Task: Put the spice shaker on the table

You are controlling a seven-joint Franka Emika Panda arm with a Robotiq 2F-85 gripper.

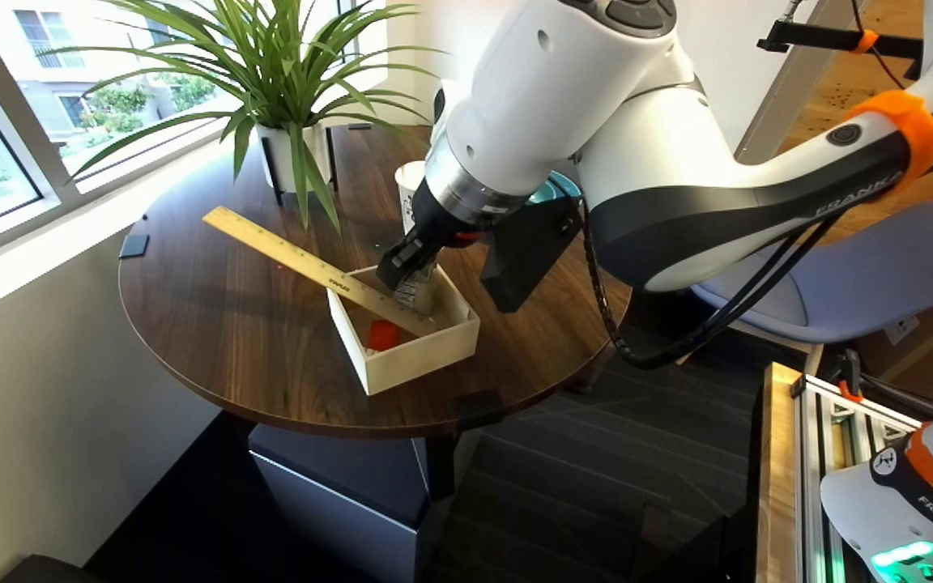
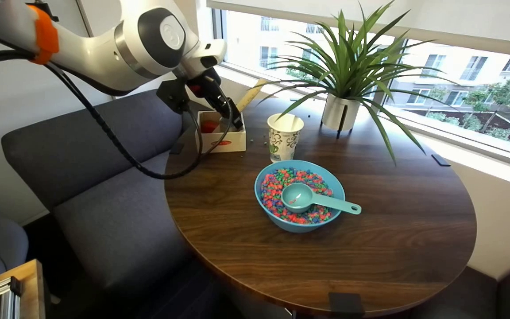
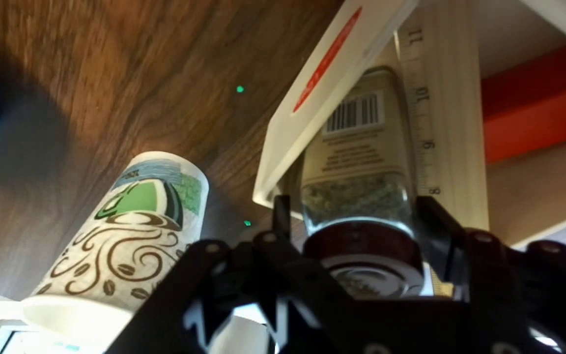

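Observation:
The spice shaker (image 3: 361, 152), a clear jar with green-grey herbs, a pale label and a dark red-brown cap, stands in the light wooden box (image 1: 426, 356). Its lower body also shows in an exterior view (image 1: 418, 295), partly behind the gripper. My gripper (image 3: 354, 206) is over the box with its fingers on either side of the shaker near the cap. A gap shows between the left finger and the jar; the right finger is close to it, and contact cannot be told. The gripper also shows in both exterior views (image 1: 395, 271) (image 2: 237, 122). The round brown table (image 2: 392, 248) bears the box.
A ruler (image 1: 288, 255) leans out of the box beside the shaker, and a red object (image 1: 383, 334) lies inside. A paper cup (image 2: 283, 139) stands next to the box. A blue bowl (image 2: 297, 227) with a scoop (image 2: 297, 198) and a potted plant (image 2: 341, 113) stand on the table.

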